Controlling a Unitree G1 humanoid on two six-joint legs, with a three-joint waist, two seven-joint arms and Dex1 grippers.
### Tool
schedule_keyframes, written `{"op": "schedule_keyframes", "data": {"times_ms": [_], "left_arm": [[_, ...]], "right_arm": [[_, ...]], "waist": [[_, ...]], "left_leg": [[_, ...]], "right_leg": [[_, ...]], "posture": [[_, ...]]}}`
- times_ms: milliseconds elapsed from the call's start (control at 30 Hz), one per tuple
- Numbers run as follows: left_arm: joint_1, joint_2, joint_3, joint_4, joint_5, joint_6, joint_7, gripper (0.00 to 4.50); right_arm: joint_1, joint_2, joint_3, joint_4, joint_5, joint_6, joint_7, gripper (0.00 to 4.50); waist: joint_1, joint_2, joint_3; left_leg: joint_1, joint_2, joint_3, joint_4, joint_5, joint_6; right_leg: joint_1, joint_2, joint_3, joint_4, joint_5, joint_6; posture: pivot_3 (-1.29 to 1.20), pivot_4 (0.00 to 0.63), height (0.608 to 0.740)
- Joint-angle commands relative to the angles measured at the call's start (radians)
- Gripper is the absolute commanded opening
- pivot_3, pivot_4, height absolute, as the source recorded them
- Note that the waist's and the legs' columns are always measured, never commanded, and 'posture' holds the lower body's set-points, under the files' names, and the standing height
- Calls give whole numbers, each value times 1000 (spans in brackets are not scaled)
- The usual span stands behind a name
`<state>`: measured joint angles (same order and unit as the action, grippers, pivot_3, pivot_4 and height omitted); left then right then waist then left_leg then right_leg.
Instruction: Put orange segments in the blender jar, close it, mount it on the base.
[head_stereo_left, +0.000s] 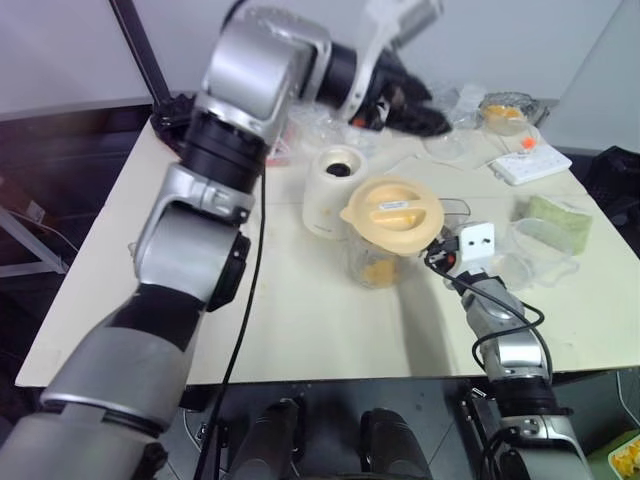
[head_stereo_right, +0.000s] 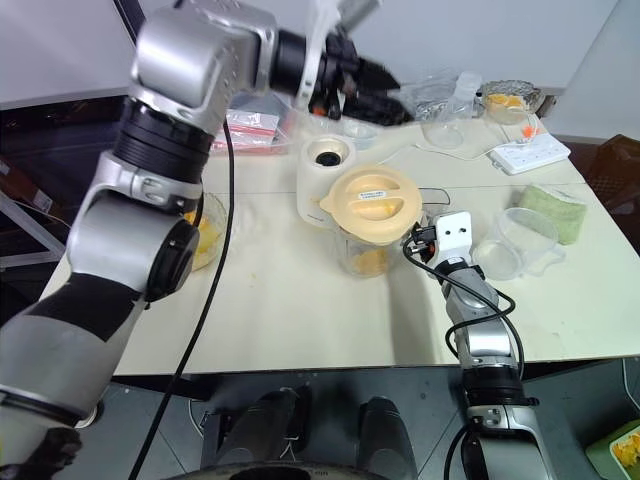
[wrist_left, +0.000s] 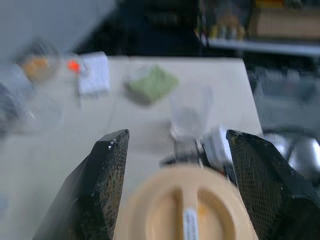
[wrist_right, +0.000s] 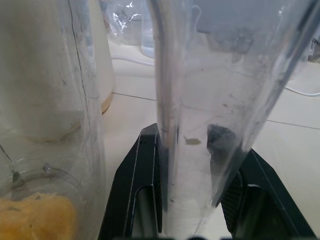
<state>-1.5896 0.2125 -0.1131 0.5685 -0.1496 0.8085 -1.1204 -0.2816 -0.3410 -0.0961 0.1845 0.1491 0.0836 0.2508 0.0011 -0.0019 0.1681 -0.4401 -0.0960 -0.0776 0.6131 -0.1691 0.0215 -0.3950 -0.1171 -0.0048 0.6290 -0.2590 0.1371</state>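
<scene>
On the table (head_stereo_right: 300, 300), one blender jar (head_stereo_right: 368, 250) holds orange segments (head_stereo_right: 372, 262) under its cream lid (head_stereo_right: 372, 205), just in front of one cream base (head_stereo_right: 325, 170). The right end effector (wrist_right: 192, 200) clamps the jar's clear handle (wrist_right: 200, 100). The left end effector (wrist_left: 175, 165) hangs partly open and empty above the lid; an empty clear cup (head_stereo_right: 515, 243) stands nearby.

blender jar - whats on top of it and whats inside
A cream lid covers the blender jar. Orange segments show through its wall; its blade hub is hidden.
</scene>
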Motion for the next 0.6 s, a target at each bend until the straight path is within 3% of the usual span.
{"op": "schedule_keyframes", "data": {"times_ms": [33,133,200,267,367,500,600], "left_arm": [[126,110,27,-169,-17,-55,0,3217],[324,227,-23,-307,35,-164,13,3217],[464,270,37,-432,-15,-109,46,3217],[548,284,91,-523,-72,-29,81,3217],[719,352,91,-660,-51,-101,105,3217],[951,357,183,-859,-112,-46,198,3217],[1024,321,222,-938,-145,-1,291,3217]], "right_arm": [[10,-29,-44,-7,-6,68,-21,962],[-20,-44,-79,-94,33,144,-35,962],[-56,-64,-114,-178,63,228,-49,962],[-82,-82,-139,-236,87,287,-52,962],[-152,-118,-171,-308,118,392,-58,962],[-373,-186,-200,-308,136,543,-82,962],[-549,-218,-182,-210,120,568,-81,962]], "waist": [[-10,5,-1],[-14,10,0],[-9,11,3],[-3,9,10],[5,4,15],[-9,8,17],[-11,6,20]], "left_leg": [[0,0,0,0,0,0],[3,0,1,-2,0,0],[2,0,1,-3,2,-2],[-6,0,0,-1,4,-2],[-18,0,0,2,6,-3],[-20,0,5,-2,6,-4],[-22,1,5,-1,8,-6]], "right_leg": [[0,0,0,0,0,0],[1,-1,2,2,0,-1],[-1,0,3,3,0,-1],[-9,0,3,4,2,-2],[-19,0,3,5,3,-4],[-26,-1,6,7,4,-4],[-30,0,6,13,4,-5]], "posture": [[0,150,740],[0,150,740],[0,150,740],[0,150,740],[0,150,740],[0,150,740],[0,150,740]]}}
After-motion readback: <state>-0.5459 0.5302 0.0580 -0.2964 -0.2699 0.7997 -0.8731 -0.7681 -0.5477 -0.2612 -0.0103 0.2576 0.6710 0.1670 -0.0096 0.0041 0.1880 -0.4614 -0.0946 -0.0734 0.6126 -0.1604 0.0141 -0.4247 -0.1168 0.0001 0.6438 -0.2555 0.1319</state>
